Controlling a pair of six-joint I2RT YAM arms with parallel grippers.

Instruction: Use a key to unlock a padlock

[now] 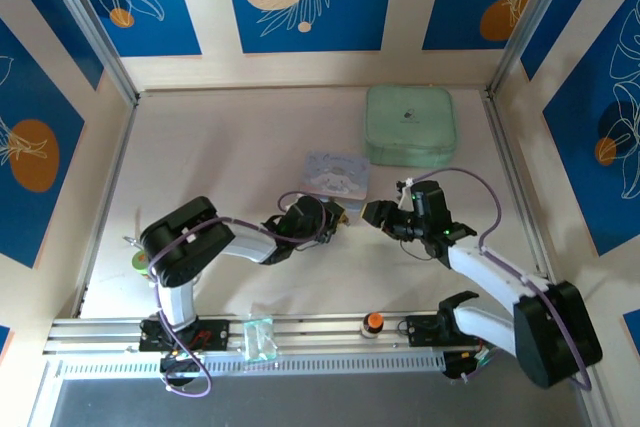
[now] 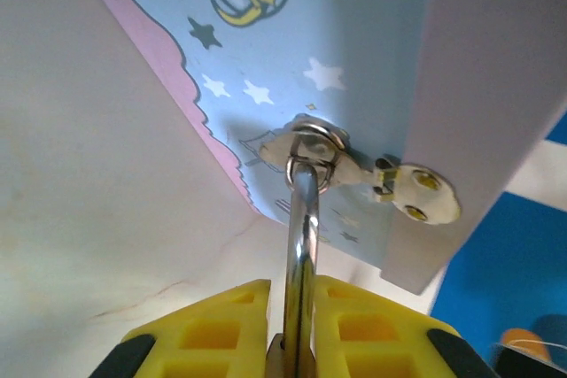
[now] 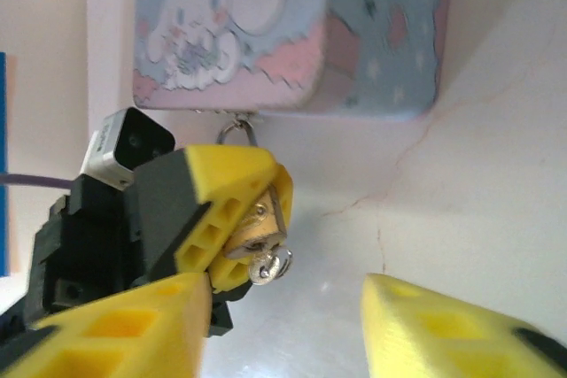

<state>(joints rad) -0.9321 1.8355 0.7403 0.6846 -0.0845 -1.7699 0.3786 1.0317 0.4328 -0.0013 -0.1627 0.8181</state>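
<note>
Left claw [image 2: 298, 298] sits right under its lens, pressed together on the foot of a silver shackle [image 2: 302, 219]. The shackle runs up through the hasp [image 2: 354, 170] on the blue tin [image 2: 354, 33].

Right wrist view: right claw [image 3: 285, 294] is spread wide and holds nothing, just short of the key [image 3: 270, 263]. The key is seated in the brass padlock [image 3: 260, 229], its bow poking out toward the right claw. The left claw clamps the padlock body, the shackle is hooked to the tin, and the pale bench [image 3: 496, 174] lies behind.

Top view: both claws are nose to nose just in front of the tin. A green case [image 1: 408, 125] is further back, right by the tin's back right corner.

The step reads as pinching the key bow and turning it.
- Centre the bow between the open fingers before closing.
- Grip the bow's flat faces.
- Line the wrist roll up with the key shaft, so the turn is pure rotation with no pull.
- The left side needs to brace the body hard, or the lock will likely swing on the hasp.
- The key is tiny and smooth, and an off-centre pinch could cock it or push it out.
</note>
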